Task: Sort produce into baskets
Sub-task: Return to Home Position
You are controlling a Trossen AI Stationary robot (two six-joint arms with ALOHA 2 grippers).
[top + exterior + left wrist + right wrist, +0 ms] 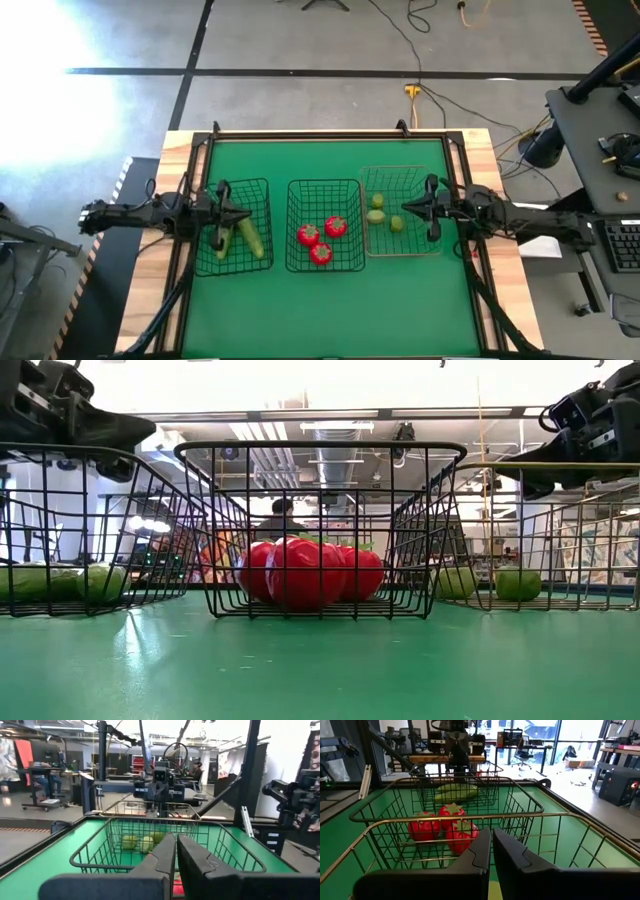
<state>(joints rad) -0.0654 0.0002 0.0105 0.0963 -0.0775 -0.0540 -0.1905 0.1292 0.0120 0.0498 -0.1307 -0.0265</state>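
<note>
Both pinched narrow, empty — left gripper (243, 216) over the tabletop's (330, 305) left-edge black basket (250, 182), right gripper (406, 207) over the right-edge gold basket (400, 168).

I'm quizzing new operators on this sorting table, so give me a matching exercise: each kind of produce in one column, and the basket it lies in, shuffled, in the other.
Column A
1. tomatoes
2. cucumbers
3. limes

Column B (sides as in the high view)
a. gold wire basket, on the right
b. left black wire basket
c. middle black wire basket

Pairs: 1-c, 2-b, 3-a.
</note>
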